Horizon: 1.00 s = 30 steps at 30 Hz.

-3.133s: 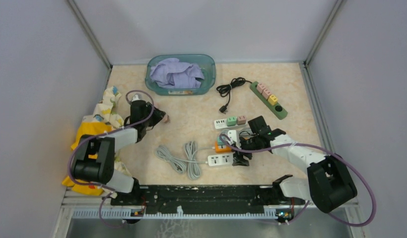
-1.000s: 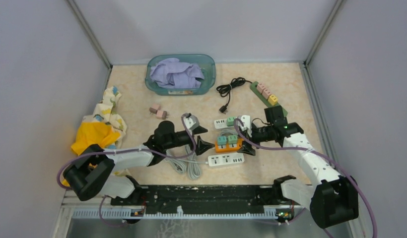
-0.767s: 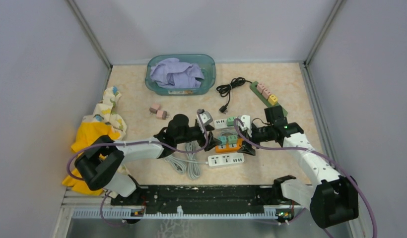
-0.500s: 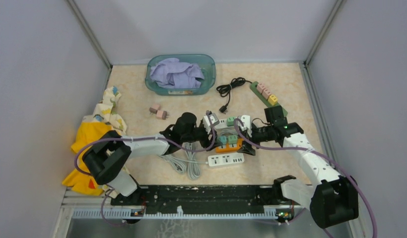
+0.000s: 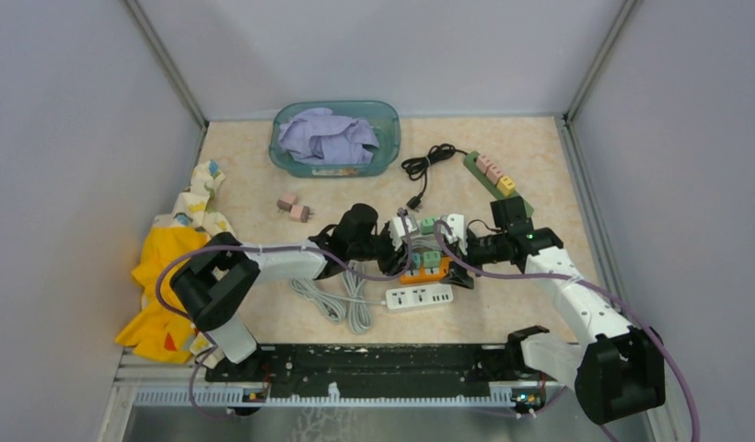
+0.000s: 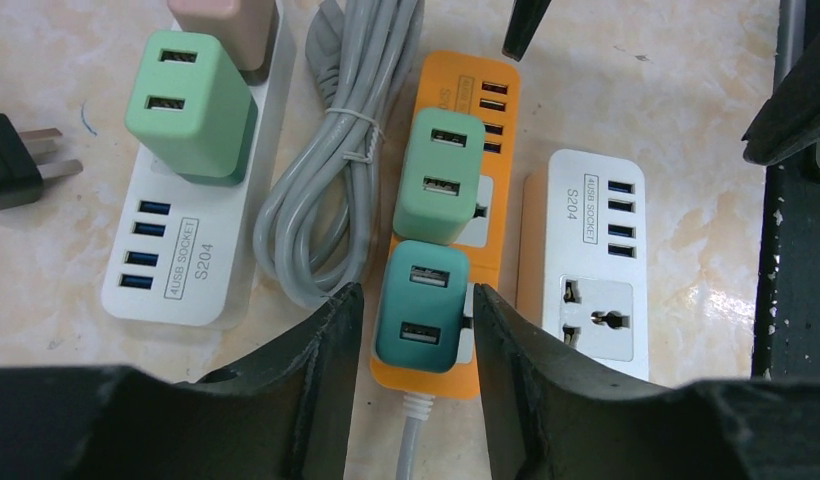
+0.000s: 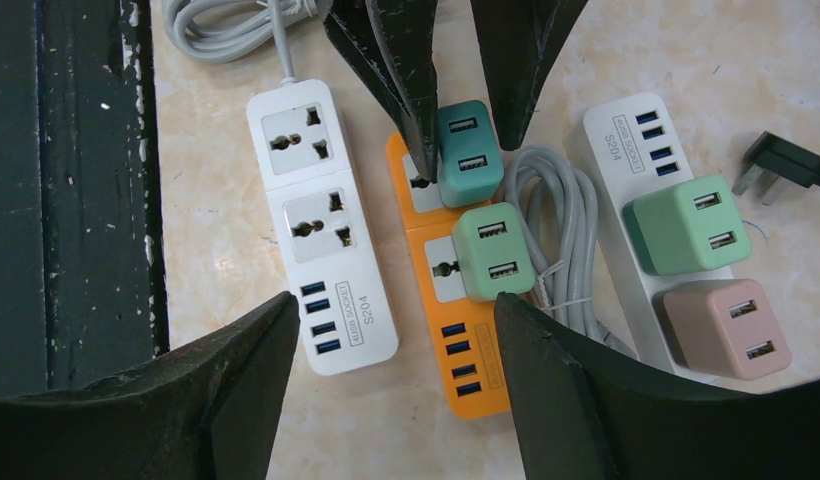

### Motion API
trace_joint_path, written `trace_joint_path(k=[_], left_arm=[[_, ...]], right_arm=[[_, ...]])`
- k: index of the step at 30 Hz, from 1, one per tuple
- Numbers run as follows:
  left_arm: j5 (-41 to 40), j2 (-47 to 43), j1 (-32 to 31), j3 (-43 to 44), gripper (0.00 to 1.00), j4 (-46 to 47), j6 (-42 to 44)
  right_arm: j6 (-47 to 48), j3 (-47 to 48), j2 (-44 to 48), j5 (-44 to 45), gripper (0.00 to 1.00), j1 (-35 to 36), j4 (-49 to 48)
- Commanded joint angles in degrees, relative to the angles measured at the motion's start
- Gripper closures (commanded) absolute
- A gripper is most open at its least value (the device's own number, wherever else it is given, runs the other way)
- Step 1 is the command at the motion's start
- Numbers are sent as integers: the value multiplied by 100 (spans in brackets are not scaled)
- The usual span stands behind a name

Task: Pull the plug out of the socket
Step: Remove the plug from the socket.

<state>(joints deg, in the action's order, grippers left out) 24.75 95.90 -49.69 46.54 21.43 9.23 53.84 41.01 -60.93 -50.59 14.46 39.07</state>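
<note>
Teal plug [image 6: 421, 310] stands on the orange power strip [image 6: 446, 80] between the nearer left gripper's [image 6: 416, 292] parted, unclamped jaws; the right gripper's [image 7: 391, 310] jaws are apart too.

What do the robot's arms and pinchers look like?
The left arm and right arm are white tubes with chunky black joints, each trailed by a thin purple cable. The left gripper and right gripper have black, pointed, scuffed fingers.
</note>
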Motion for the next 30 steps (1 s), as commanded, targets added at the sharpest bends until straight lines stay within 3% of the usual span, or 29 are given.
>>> trace_joint_path(k=[1,8,14,22,30], left_arm=[[285,177,-42,241,52,-74,277],[432,343,-78,316,68,-64,353],[529,320,-79,332,99,-92,438],[536,-327,-61,-223,100,649,435],[455,-947,-1,-785,100,796,699]], right_arm=[[10,240,100,-91,28,-41,-40],[16,240,93,-87,29,-45,-40],[14,238,86,-83,29,-47,-40],[-93,233,90,-22,28,-48,-133],[-303,151,83,136,24,-84,-393]])
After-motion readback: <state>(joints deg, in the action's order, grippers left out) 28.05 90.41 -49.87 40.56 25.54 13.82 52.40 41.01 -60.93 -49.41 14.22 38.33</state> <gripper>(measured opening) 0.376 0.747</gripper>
